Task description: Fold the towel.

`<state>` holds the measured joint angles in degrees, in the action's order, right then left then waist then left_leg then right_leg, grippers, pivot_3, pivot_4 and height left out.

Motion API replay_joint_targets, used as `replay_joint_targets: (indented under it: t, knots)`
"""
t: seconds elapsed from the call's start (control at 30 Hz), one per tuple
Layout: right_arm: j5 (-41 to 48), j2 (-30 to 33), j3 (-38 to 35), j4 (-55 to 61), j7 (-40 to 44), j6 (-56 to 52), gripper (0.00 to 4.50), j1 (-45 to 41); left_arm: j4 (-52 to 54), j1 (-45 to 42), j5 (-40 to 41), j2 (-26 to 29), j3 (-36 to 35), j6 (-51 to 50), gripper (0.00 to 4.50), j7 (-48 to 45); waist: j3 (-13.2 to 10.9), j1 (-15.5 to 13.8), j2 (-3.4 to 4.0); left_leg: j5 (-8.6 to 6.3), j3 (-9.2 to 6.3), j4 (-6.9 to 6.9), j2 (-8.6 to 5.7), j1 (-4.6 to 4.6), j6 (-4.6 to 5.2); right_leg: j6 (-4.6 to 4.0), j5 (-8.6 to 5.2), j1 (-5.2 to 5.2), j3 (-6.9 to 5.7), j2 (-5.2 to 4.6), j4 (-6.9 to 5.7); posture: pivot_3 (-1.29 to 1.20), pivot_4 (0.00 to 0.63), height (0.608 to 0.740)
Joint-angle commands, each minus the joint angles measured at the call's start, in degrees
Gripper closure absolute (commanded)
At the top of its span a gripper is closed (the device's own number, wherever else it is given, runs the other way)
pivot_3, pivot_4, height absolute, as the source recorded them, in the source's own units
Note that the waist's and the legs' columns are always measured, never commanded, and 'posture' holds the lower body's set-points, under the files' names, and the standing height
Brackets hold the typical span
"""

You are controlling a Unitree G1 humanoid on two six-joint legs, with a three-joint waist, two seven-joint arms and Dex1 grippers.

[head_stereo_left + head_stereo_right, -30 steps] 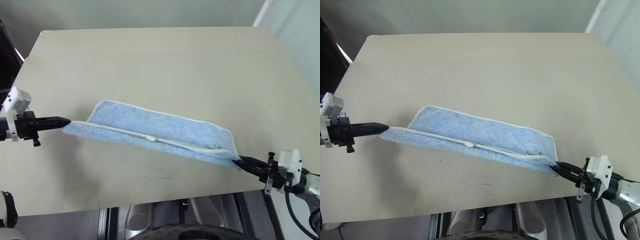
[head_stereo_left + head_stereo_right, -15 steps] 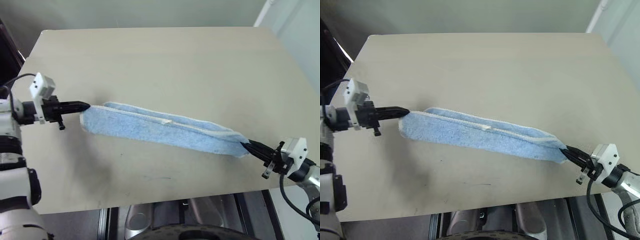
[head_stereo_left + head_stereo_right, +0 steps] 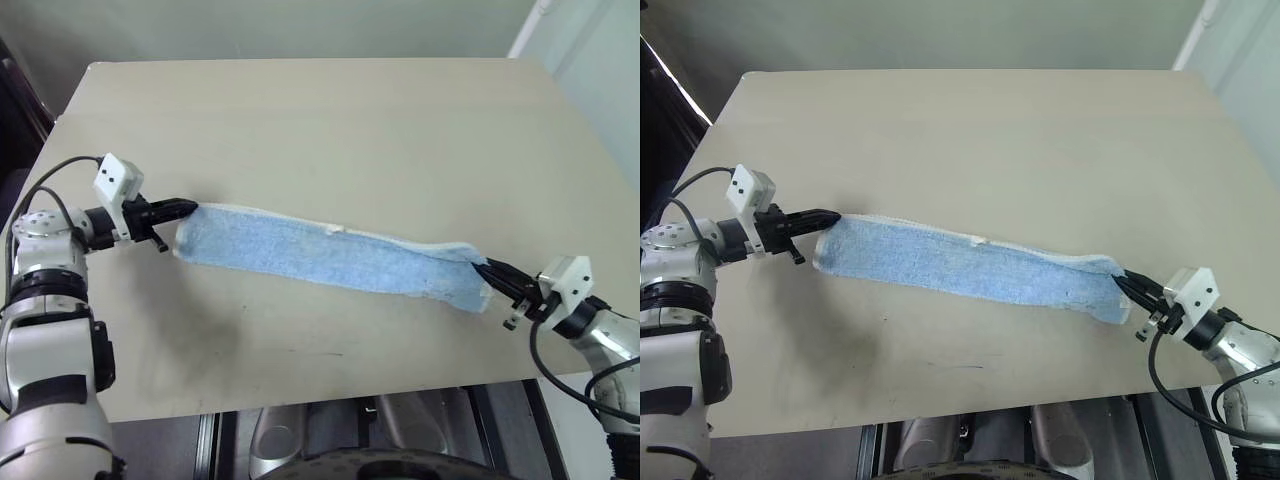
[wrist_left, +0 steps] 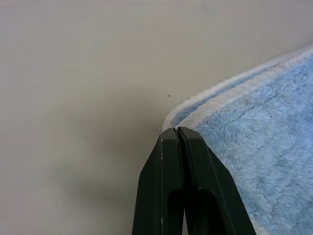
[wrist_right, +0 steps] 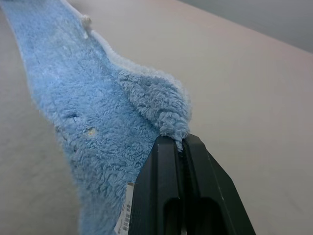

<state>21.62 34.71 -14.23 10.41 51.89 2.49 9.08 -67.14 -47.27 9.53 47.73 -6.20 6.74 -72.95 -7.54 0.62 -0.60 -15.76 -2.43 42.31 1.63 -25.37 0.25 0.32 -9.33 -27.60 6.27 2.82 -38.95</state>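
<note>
Left gripper (image 3: 190, 208): fingers pressed together, pinching the towel (image 3: 330, 255) at its white-hemmed end corner. One towel is present, stretched as a long narrow band between the two claws over the table (image 3: 330, 120), seemingly already doubled along its length (the layers are hard to separate from above). Judged light, soft and limp; it will sag wherever unsupported, and the fluffy pile should resist slipping. Corner holds at the hem look the soundest purchase. Right gripper (image 3: 487, 271): likewise closed, nipping a bunched tuft at the opposite end, a small tag hanging just beside its fingers. Count: one towel, two grippers, one table.
</note>
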Motion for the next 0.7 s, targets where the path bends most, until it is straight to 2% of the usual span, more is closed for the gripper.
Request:
replay_joint_targets:
  t: [0.03, 0.27, 0.4, 0.47, 0.57, 0.7]
  knots:
    - [-0.08, -0.17, -0.09, 0.81, -1.10, 0.51, 4.50, -0.53, -0.06, -1.38, -0.23, 0.00, -1.31, 1.79, 4.45, 0.79, 0.00, -0.02, 0.01, 0.00, 0.01, 0.00, 0.00, 0.00, 0.00, 0.00, 0.00, 0.00, 0.00, 0.00, 0.00, 0.00, 0.150, 0.703]
    - [-1.62, -0.38, 0.98, 0.58, -2.96, -0.49, 4.50, -0.70, -0.85, -1.93, -1.39, -0.63, -1.31, 4.25, 4.45, 3.31, 0.00, -0.03, 0.00, 0.00, 0.00, 0.00, 0.00, 0.02, 0.00, 0.03, -0.02, 0.03, 0.00, 0.00, 0.01, 0.00, 0.150, 0.703]
    - [-1.44, 1.50, 1.77, 2.38, -4.24, -7.10, 4.50, -0.76, -0.66, -1.86, -1.60, -0.72, -0.77, 3.63, 4.45, 0.91, 0.00, -0.03, 0.00, 0.00, 0.01, 0.01, 0.00, 0.02, 0.00, 0.04, -0.02, 0.04, 0.00, 0.00, 0.01, 0.00, 0.150, 0.703]
    - [-2.23, 2.00, 1.73, 3.48, -5.86, -10.04, 4.50, -0.31, -0.97, -2.16, -1.50, -0.78, -1.04, 2.69, 4.03, 1.24, 0.00, -0.03, 0.00, 0.00, 0.01, 0.00, 0.00, 0.02, 0.00, 0.05, -0.03, 0.04, 0.00, 0.00, 0.01, 0.00, 0.150, 0.703]
    - [-1.41, 2.04, 1.36, 5.56, -6.98, -12.90, 3.80, 0.02, -1.01, -2.25, -1.58, -0.82, -1.09, 2.36, 3.19, 1.11, 0.00, -0.03, 0.00, 0.00, 0.01, 0.00, 0.00, 0.02, 0.00, 0.05, -0.03, 0.05, 0.00, 0.00, 0.01, 0.00, 0.150, 0.703]
    - [-0.57, 2.43, 1.04, 7.47, -7.51, -16.28, 2.48, 0.18, -0.76, -2.20, -1.44, -0.77, -1.22, 1.53, 1.80, 0.11, 0.00, -0.04, 0.00, 0.00, 0.02, 0.00, -0.01, 0.02, 0.00, 0.08, -0.05, 0.05, 0.00, 0.00, 0.01, 0.00, 0.150, 0.703]
